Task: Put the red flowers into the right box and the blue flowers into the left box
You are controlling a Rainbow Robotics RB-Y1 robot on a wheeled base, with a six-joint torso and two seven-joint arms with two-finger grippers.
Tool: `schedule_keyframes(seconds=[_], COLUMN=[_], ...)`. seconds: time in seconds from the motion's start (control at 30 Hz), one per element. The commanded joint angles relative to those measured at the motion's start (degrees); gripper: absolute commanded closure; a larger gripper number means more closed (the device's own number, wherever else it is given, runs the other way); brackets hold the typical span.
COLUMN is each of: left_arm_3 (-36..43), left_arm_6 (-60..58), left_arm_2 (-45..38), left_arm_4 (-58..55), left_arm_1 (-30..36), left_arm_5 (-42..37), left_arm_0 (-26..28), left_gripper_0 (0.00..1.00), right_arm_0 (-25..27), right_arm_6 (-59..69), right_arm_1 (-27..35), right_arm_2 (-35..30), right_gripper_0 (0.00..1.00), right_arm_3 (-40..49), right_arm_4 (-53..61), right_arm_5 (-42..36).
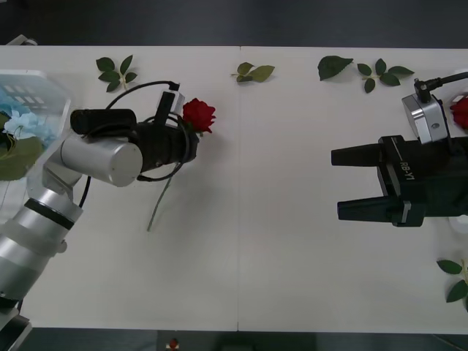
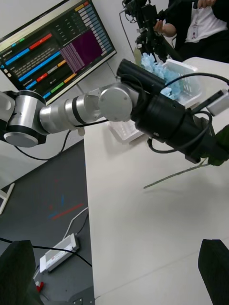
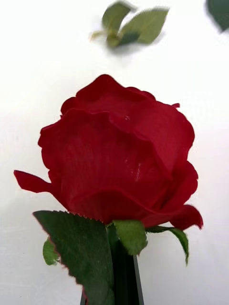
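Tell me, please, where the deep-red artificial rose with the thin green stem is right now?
In the front view the deep-red artificial rose is left of the table's centre seam, at the tip of the left gripper, its stem trailing toward the robot.

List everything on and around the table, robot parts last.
red rose: one, deep red, held at the left gripper, stem trailing down to the table
red flower: one, partly visible, table's right edge
blue flowers: cluster, pale blue, in the left box
left box: one, translucent, table's left edge
leaf sprigs: five, green, along the far edge and near right corner
table: white
left gripper: shut on the rose
right gripper: black fingers, open, right side
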State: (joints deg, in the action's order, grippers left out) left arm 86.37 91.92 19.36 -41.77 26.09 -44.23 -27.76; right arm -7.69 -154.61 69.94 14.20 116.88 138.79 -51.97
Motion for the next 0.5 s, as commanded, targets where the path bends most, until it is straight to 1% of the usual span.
schedule_keyframes(seconds=[0.03, 0.13, 0.17, 0.23, 0.27, 0.37, 0.4, 0.43, 0.5], left_arm_3=[12.4, 18.9, 21.3, 23.1, 23.4, 23.4, 23.2, 23.2, 23.2], left_arm_6=[0.6, 0.8, 1.2, 3.4, 4.7, 13.5, 14.7, 17.0, 19.0], left_arm_2=[-4.7, -10.0, -12.4, -17.2, -18.7, -26.3, -27.4, -29.8, -31.6], left_arm_4=[-6.1, -11.4, -14.5, -22.3, -24.6, -36.3, -38.3, -43.1, -47.5], left_arm_1=[6.7, 8.8, 9.2, 9.3, 9.2, 8.4, 8.1, 7.5, 6.7], left_arm_5=[-6.2, -11.1, -12.8, -14.9, -15.5, -18.8, -19.4, -20.5, -20.9], left_arm_0=[3.8, 7.5, 9.3, 12.1, 13.0, 16.7, 17.3, 18.6, 19.7], left_gripper_0=[1.00, 1.00, 1.00, 1.00, 1.00, 1.00, 1.00, 1.00, 1.00], right_arm_0=[0.5, 0.5, 0.5, 0.5, 0.4, 0.5, 0.5, 0.5, 0.4], right_arm_6=[-0.4, -0.4, -0.4, -0.4, -0.4, -0.4, -0.4, -0.4, -0.4], right_arm_1=[2.1, 2.2, 2.2, 2.2, 2.3, 2.3, 2.3, 2.3, 2.3], right_arm_2=[-1.1, -1.1, -1.1, -1.1, -1.2, -1.1, -1.1, -1.1, -1.1], right_gripper_0=[0.00, 0.00, 0.00, 0.00, 0.00, 0.00, 0.00, 0.00, 0.00], right_arm_3=[1.1, 1.1, 1.1, 1.1, 1.1, 1.1, 1.1, 1.1, 1.1], right_arm_4=[0.6, 0.6, 0.6, 0.9, 1.0, 1.4, 1.4, 1.6, 1.6], right_arm_5=[-0.1, -0.1, -0.1, -0.1, 0.0, -0.1, -0.1, -0.1, -0.1])
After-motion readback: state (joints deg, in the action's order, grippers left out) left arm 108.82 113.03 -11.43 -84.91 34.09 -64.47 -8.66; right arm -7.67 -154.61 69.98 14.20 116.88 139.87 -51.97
